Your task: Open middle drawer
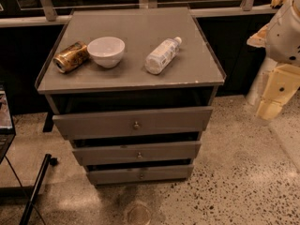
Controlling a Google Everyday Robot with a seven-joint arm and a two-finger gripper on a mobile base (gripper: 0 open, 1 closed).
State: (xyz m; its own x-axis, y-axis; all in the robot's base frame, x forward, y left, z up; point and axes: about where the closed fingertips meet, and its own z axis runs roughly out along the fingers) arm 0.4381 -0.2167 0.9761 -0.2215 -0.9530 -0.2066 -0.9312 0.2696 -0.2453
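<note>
The grey cabinet (pixel 201 74) has three drawer fronts stacked under its top. The middle drawer (pixel 108 153) is the mid-sized front, with a small round metal knob (pixel 139 155) at its centre. It sits slightly forward of the bottom drawer (pixel 112 175) and behind the wider top drawer (pixel 93 123). My gripper (pixel 274 97) hangs at the right edge of the view on a white and cream arm. It is to the right of the cabinet, well apart from it, higher than the cabinet top, and it holds nothing that I can see.
On the cabinet top lie a gold can (pixel 71 56) on its side, a white bowl (pixel 106 51) and a plastic bottle (pixel 162 55) on its side. A black pole (pixel 35 189) leans on the floor at the left. A railing (pixel 140 6) runs behind the cabinet.
</note>
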